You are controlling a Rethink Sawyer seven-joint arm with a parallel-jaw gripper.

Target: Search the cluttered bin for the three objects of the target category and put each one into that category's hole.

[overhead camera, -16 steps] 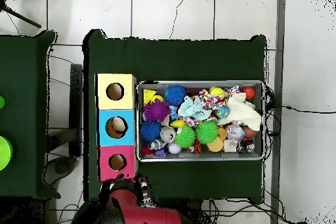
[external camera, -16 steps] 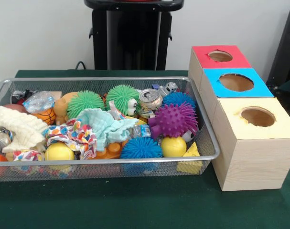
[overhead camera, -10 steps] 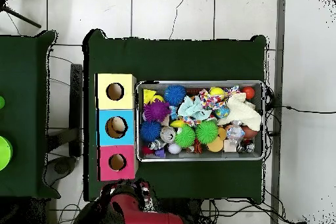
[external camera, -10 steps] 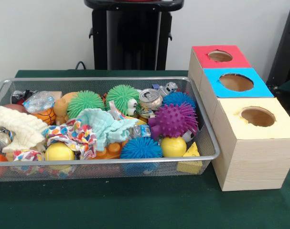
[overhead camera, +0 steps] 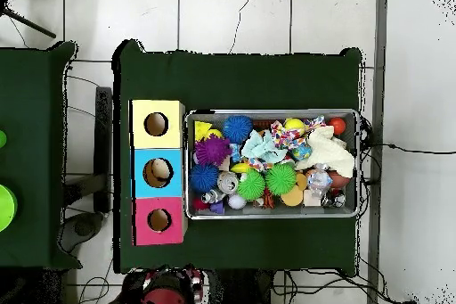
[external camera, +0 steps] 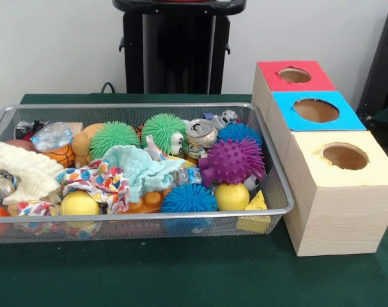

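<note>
The silver wire-mesh bin point(external camera: 142, 106) lies on the green table and is full of toys; it also shows in the overhead view point(overhead camera: 272, 111). It holds a purple spiky ball point(external camera: 232, 160), two green spiky balls point(external camera: 114, 137), blue spiky balls point(external camera: 188, 198), yellow balls point(external camera: 232, 197), a drink can point(external camera: 201, 133) and cloths point(external camera: 139, 167). The red-surround hole point(external camera: 294, 75) tops the far end of the wood box row, also seen from overhead point(overhead camera: 159, 220). Only a red and black part of the arm point(overhead camera: 165, 285) shows at the bottom edge of the overhead view, with the gripper.
The blue-surround hole point(external camera: 316, 110) and the yellow-surround hole point(external camera: 344, 155) sit in the same box row, right of the bin. The black pedestal point(external camera: 174, 48) stands behind the table. A second green table point(overhead camera: 31, 153) stands at the left in the overhead view.
In the overhead view the red arm has drawn back toward the bottom edge and shows less. The bin's contents have not moved.
</note>
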